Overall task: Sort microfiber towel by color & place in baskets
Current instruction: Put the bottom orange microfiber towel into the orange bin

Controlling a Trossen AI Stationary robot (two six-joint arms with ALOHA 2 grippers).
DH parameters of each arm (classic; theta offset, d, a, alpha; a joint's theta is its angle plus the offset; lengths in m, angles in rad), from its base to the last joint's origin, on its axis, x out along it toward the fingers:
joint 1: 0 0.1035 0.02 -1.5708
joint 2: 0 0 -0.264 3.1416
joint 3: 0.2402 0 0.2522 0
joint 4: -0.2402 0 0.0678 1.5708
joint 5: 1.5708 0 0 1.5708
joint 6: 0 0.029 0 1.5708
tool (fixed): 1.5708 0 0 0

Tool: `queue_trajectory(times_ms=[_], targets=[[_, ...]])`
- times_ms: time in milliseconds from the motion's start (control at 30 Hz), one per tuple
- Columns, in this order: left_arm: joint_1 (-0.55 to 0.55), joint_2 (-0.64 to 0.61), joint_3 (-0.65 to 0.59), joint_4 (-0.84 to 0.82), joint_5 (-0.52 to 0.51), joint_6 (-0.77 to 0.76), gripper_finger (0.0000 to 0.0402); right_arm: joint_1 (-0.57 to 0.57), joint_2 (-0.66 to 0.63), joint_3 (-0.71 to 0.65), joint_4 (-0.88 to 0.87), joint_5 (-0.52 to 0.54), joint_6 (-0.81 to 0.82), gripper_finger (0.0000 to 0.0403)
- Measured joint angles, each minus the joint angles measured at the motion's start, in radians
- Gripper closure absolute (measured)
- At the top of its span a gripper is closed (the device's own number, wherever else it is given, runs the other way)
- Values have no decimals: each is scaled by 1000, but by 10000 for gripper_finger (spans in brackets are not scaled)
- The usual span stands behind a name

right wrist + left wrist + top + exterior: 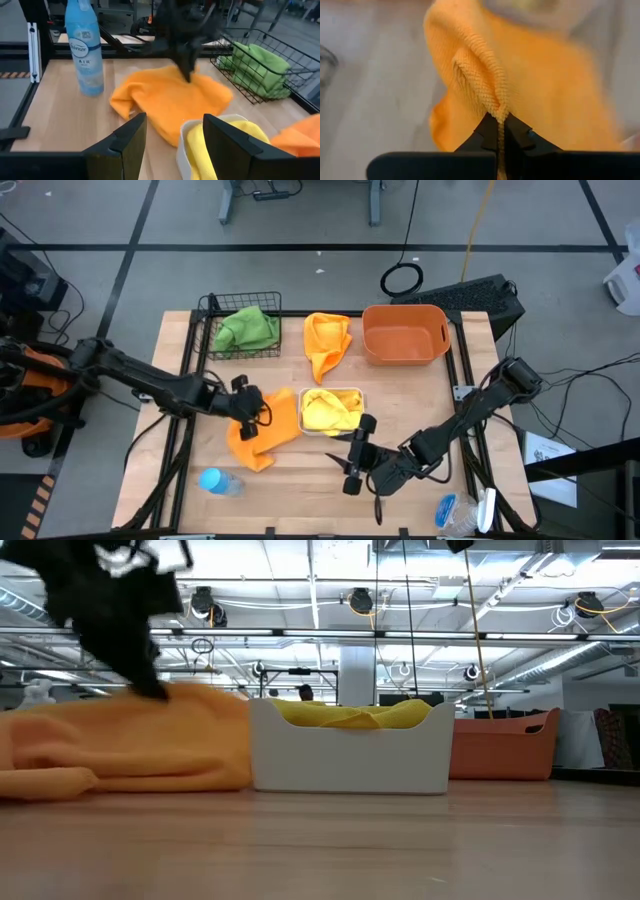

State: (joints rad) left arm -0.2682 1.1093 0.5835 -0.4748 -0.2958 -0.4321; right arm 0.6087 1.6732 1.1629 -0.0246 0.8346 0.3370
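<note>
The orange towel (268, 430) lies crumpled on the near-left part of the table (420, 410), touching the left side of the white tray (358, 393) that holds a yellow towel (328, 412). My left gripper (252, 420) sits right on its top, pressed together on a raised fold of the cloth. The orange tub (405, 333) stands far right, well apart, beyond another orange towel (326, 340), so the carry runs away and rightward. My right gripper (356, 455) waits near the tray, jaws spread, probably empty.
</note>
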Motion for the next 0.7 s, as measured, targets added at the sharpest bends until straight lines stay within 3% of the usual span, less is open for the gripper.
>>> queue_trajectory(times_ms=[267,467,700], targets=[[0,-151,120,1,-21,105,396,-40,111,0,267,-1,-138,215],[-1,-189,218,3,-24,187,397,-87,154,0,399,-3,-215,207],[-1,-189,290,94,-24,294,397,-136,160,0,527,-20,-420,119]])
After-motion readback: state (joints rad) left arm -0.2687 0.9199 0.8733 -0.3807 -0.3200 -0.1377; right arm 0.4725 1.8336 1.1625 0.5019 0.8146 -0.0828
